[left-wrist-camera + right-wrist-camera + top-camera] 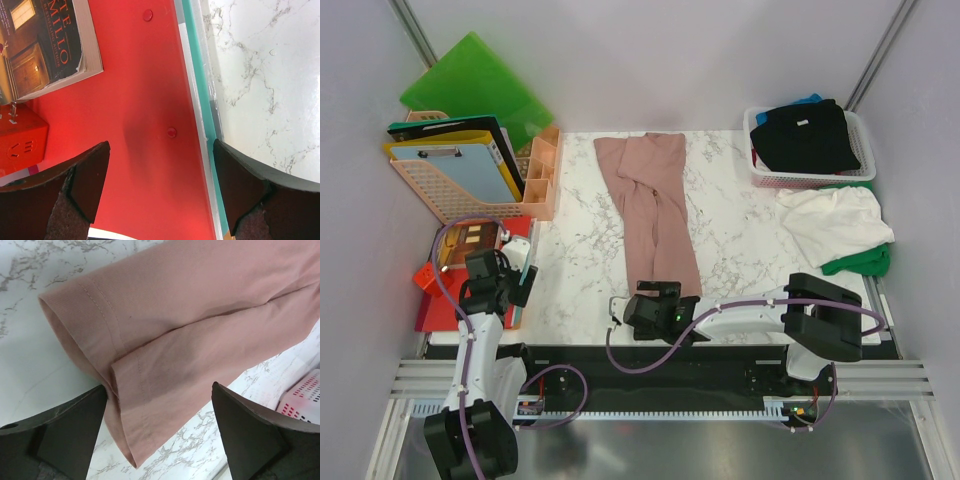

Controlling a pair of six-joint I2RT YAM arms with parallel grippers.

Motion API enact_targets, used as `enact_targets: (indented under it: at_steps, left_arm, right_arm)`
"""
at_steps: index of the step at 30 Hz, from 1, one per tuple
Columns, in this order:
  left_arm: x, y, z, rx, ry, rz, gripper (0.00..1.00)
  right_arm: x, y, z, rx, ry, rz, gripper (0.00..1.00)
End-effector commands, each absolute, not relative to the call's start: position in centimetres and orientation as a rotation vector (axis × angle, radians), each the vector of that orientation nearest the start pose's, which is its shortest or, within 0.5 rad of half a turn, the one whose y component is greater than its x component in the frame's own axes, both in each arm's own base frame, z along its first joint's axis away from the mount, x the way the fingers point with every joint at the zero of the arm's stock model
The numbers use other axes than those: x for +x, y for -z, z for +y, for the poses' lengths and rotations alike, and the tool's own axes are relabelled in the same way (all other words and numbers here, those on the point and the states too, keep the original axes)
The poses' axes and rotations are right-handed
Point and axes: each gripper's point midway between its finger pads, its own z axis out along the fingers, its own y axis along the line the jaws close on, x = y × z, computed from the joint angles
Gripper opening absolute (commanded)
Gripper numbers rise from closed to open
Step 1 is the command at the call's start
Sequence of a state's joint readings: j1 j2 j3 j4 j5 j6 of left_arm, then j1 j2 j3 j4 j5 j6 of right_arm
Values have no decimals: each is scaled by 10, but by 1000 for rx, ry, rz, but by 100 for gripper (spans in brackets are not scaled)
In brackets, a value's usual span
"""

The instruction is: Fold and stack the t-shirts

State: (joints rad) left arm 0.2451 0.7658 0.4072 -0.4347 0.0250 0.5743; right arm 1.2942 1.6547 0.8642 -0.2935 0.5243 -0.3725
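Hovering over the near end of the pink shirt [650,200], the right gripper [160,432] is seen with its jaws spread wide and nothing held. Cloth lies between the fingers, untouched as far as can be told.

The shirt is laid as a long strip down the middle of the table [740,250], far to near, with layered hems stacked at its near end. That is where trouble is likely. If only the top layer is pinched, the lower one may be left behind and the lengthwise fold pulled apart. If the jaws are brought down off-centre, the strip could be dragged askew across the smooth marble. The end lies close to the table's near edge, so a slip could send it over.

The left gripper [160,185] is likewise parted wide and empty. It is held over the red folder [145,75] at the left, well apart from the shirt, so a one-handed lift may be expected to twist the fold.

More work is waiting at the right. A black shirt [805,135] and a blue shirt [807,100] are piled in the basket [868,150], with a white shirt [830,215] and a green shirt [860,262] just beside it.

As for writing, "MILLO" can be read on the book [40,45] lying on the folder, with "TE" above it and the rest cut off. The black shirt's small white tag cannot be read.
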Motion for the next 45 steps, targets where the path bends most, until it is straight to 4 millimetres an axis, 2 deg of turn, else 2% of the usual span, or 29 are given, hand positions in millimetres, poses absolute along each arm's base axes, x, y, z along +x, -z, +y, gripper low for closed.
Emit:
enact_targets:
  at_steps: [1,6,11,13,14,16,17,20,23,26,29,31,38,41,45]
  left_arm:
    - [226,-72,78,413,-397,2322,91]
    - [225,-69,77,415,-392,2329,91]
    - [223,-66,77,424,-397,2338,91]
    - [223,-67,78,428,-406,2336,91]
    - [223,-68,79,425,-412,2329,91]
    - [223,-69,79,427,-410,2327,91]
    - [223,-68,78,430,-411,2328,91]
    - [223,-69,78,427,-405,2331,91]
    - [224,-70,77,423,-399,2327,91]
    - [223,-70,77,420,-396,2329,91]
    - [222,-69,77,422,-396,2333,91]
    - [221,-67,76,423,-393,2337,91]
    - [220,-66,76,420,-385,2341,91]
    - [221,-67,76,419,-387,2337,91]
    - [220,-64,75,420,-379,2345,91]
  right_arm:
    - [150,24,259,-1910,243,1919,98]
    - [138,26,263,-1956,153,1937,98]
    - [112,27,270,-2046,-41,1968,98]
    - [109,25,270,-2067,-66,1963,75]
    - [108,24,270,-2070,-77,1961,41]
    - [107,24,268,-2076,-72,1969,16]
    - [107,24,267,-2077,-67,1970,10]
    - [106,24,265,-2078,-65,1974,10]
    - [109,22,264,-2070,-44,1965,1]
    - [115,16,266,-2040,-18,1953,0]
    - [131,7,266,-1974,72,1929,0]
    - [147,-7,268,-1908,150,1882,0]
    - [195,-60,286,-1714,181,1846,0]
    - [208,-76,290,-1678,181,1834,0]
    - [224,-85,293,-1659,203,1820,0]
